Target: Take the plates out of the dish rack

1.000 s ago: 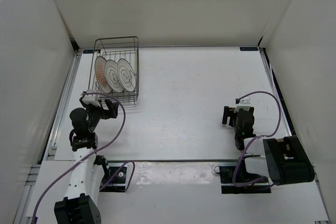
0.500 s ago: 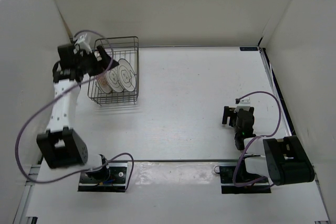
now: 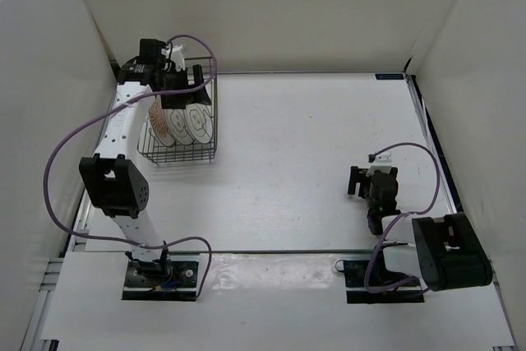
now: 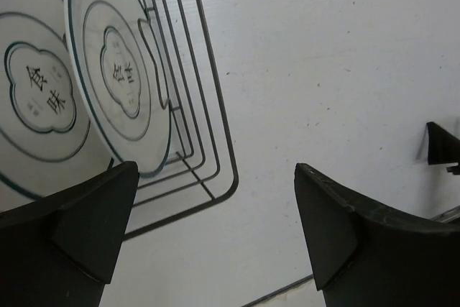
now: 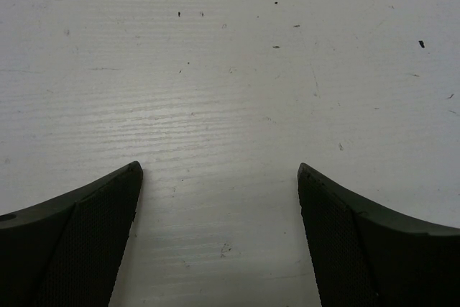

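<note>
The dish rack point(image 3: 176, 152), a dark wire basket, stands at the far left of the table. Three plates stand upright in it: an orange-patterned plate point(image 3: 159, 126) on the left, then two grey-ringed plates point(image 3: 177, 127) point(image 3: 198, 120). My left gripper point(image 3: 194, 85) hovers open above the rack's far end, over the plates. In the left wrist view the two grey-ringed plates point(image 4: 118, 77) point(image 4: 36, 98) and the rack's wire rim point(image 4: 182, 213) lie below the left gripper point(image 4: 215, 170), with nothing between its fingers. My right gripper point(image 3: 370, 177) point(image 5: 218, 167) rests open above bare table at the right.
White walls enclose the table on the left, back and right, and the rack sits close to the left wall. The left arm's purple cable point(image 3: 74, 141) loops out toward that wall. The right arm is folded low near its base point(image 3: 444, 256).
The left arm has swung from the near left of the table up and away to the rack, and its gripper now hangs over the plates. The right arm has not moved.
</note>
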Motion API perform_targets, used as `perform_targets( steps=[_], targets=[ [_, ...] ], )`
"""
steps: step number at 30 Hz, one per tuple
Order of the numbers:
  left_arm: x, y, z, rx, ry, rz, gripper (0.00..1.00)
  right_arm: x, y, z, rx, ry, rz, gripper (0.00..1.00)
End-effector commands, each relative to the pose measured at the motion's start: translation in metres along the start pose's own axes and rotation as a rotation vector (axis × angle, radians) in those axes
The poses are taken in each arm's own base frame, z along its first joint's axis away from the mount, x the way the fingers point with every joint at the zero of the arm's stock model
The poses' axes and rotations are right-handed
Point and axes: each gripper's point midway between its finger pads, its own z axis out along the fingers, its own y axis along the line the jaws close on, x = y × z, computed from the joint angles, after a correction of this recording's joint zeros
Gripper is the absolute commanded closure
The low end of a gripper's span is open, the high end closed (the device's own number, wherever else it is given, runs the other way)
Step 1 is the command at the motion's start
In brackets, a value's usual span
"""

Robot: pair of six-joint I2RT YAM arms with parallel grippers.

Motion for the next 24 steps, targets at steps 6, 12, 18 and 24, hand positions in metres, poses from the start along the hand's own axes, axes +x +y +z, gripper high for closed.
perform_targets(
  steps=[6,12,18,24],
  targets=[
    [0.015,0.002,-0.057,-0.067,-0.079,0.029,0.0,-0.111,0.034,-0.014,-0.232,-0.092,-0.089,0.1],
    [0.014,0.002,-0.051,-0.064,-0.098,0.017,0.0,-0.154,0.075,-0.06,-0.593,-0.022,-0.325,0.1],
    [-0.009,0.005,-0.05,-0.094,-0.141,0.042,0.0,-0.189,0.083,-0.073,-0.69,0.11,-0.314,0.1],
    [-0.022,0.027,-0.041,-0.223,-0.107,-0.063,0.0,-0.188,0.08,-0.049,-0.616,0.336,-0.19,0.1]
  ],
)
